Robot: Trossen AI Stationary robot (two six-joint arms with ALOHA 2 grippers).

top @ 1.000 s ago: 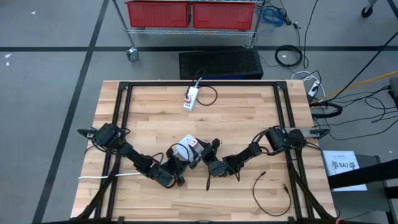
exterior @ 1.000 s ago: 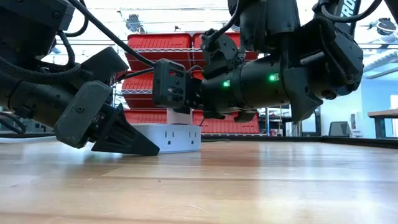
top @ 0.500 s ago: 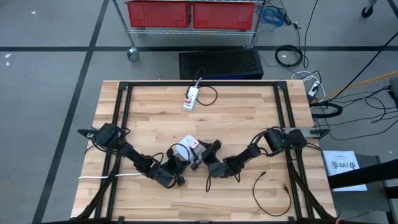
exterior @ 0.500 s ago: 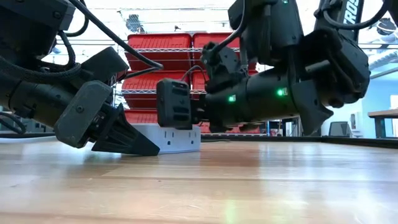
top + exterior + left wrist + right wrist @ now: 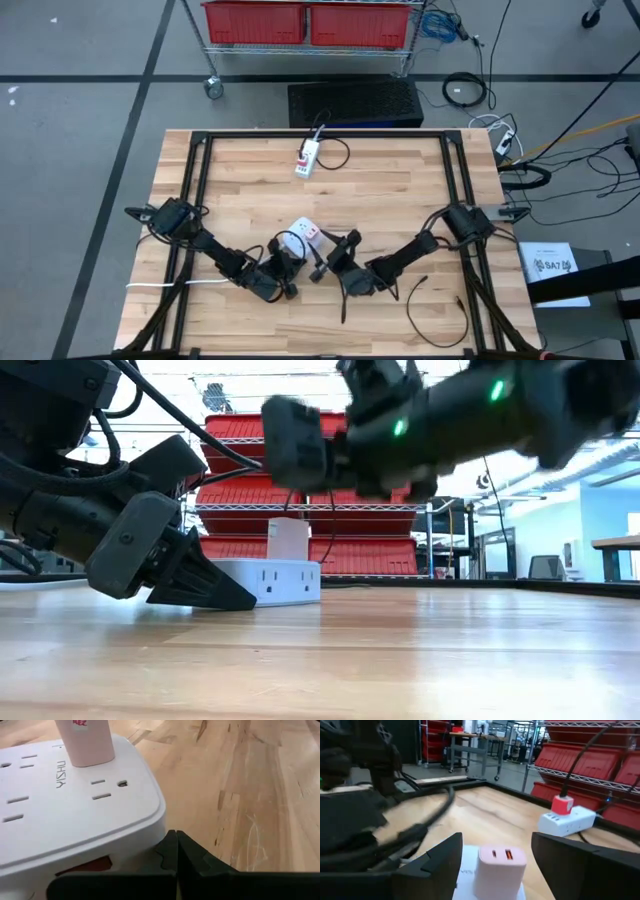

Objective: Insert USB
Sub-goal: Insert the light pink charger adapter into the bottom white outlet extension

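While plugged straight up into the white power strip, touched by no finger: small pale pink USB charger, a bit toward the front from the middle of the wooden table. Two little slots on its face in the right wrist view, one of them orange. Seen from the low view as a pale block sticking up from the strip.

Just to the right of it, right gripper, up in the air above the strip in the low view. Jaws spread wide, one dark finger on each side of the charger in its own camera. Holding nothing, touching nothing.

On the other side, left gripper, down low on the table. Jaws pressed tight together into one dark wedge. Tip right up against the strip's lower edge, charger just past it. Nothing pinched between the fingers.

Farther out: loose black cable lying near the table's front right corner, well apart from the strip. Second white power strip with a red plug near the back edge, also seen from the right wrist. Red bins on a shelf cart behind the table.
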